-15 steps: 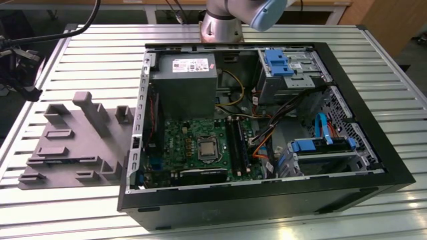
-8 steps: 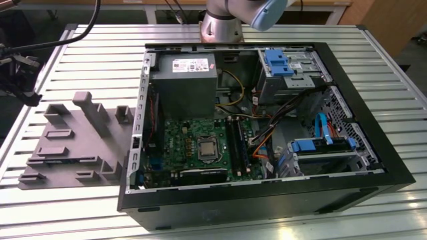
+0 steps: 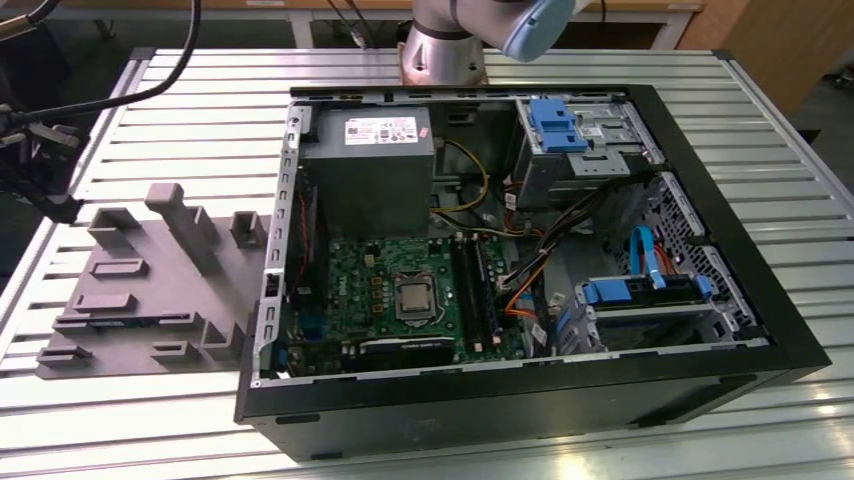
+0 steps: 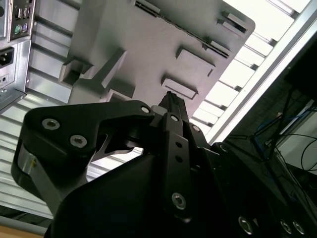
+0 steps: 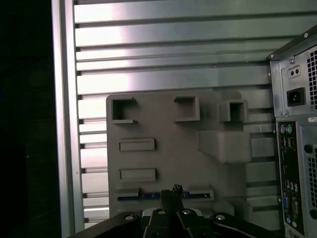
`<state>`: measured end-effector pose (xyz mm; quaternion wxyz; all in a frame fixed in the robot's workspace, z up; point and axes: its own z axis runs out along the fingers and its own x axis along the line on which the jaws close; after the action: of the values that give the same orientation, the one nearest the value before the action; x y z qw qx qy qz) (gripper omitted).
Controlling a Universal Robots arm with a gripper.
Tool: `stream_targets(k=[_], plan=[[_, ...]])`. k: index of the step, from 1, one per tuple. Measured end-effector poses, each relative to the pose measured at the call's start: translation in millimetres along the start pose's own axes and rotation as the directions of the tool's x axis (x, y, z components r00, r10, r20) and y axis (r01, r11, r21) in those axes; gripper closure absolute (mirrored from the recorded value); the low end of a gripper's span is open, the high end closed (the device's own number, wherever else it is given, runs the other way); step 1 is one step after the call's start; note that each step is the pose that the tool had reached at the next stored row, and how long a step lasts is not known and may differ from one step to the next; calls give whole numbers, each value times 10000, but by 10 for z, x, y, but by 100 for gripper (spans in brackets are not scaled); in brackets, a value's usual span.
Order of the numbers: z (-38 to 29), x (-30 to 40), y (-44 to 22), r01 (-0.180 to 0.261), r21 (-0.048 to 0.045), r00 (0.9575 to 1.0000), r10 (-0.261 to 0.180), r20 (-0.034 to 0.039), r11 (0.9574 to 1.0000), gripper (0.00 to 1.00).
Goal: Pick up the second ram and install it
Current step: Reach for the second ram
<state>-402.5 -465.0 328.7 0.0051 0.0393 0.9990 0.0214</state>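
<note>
— So, where's the second ram?
— On edge in the long slot of the tray, at the exterior view's left of the case. End effector over it, fully closed, holding nothing; open desk around.

**Camera setup: one overview, two riding on the arm**

The exterior view sits high and well back, tilted down over the whole slatted tabletop. It has the open computer case mid-frame, the grey block at the exterior view's left and the arm at the far edge. The first wrist view looks pretty much straight down past the hand onto that same grey block, much closer in. The second wrist view sits right behind the hand, super close, tilted across the grey block toward the tabletop's edge. Both wrist views share the grey block, the slats and the case's back panel.
</note>
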Motion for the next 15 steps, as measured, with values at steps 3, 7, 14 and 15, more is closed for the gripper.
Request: stream_targets(k=[3,7,14,15], plan=[[21,-1,-26,-3,0,10000,3,-14,10000,89],[48,-3,-52,-10,3,10000,10,-39,10000,89],[93,-5,-95,-18,5,10000,18,-69,10000,89],[98,-5,-98,-19,6,10000,19,-71,10000,89]])
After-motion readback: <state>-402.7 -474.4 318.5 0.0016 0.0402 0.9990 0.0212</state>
